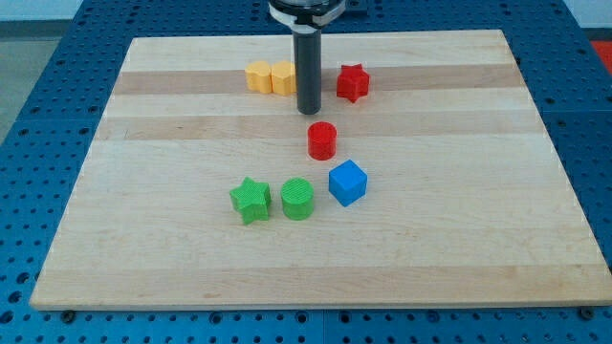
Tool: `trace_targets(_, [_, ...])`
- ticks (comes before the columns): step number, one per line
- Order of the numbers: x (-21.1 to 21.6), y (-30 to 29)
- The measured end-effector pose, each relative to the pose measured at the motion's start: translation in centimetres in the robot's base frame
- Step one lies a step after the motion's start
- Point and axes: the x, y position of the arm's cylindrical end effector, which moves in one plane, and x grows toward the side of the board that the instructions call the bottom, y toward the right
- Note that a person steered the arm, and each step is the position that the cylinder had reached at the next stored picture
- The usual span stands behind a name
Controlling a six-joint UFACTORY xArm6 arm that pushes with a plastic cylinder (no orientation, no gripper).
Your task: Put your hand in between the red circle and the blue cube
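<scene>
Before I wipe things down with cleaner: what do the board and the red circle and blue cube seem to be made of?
Board: looks like wood, pale planks with visible grain and seams, matte. Red circle and blue cube: probably plastic, uniform saturated colour with a slight sheen; fine ridges hint at 3D printing, though that is unclear.

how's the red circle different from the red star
The red circle is a round cylinder; the red star has points. The circle sits mid-board just above the blue cube; the star lies nearer the view's top, right of my tip. Both are red and about alike in size.
</scene>
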Motion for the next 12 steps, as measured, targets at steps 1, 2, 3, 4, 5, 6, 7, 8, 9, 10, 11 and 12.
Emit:
trace_targets(1, [0.8, -0.6])
trace_targets(2, [2.5, -0.3])
trace_targets(3, [4.6, 1.1])
trace_targets(4, [5.0, 3.5])
trace_targets(5, [4.1, 6.5])
trace_targets(6, [4.1, 6.6])
trace_targets(7, [6.2, 9.0])
trace_targets(8, [10.1, 9.8])
trace_targets(9, [10.3, 8.5])
trace_targets(10, [9.6, 7.2])
trace_targets(11, [9.2, 6.2])
trace_targets(12, [9.9, 6.1])
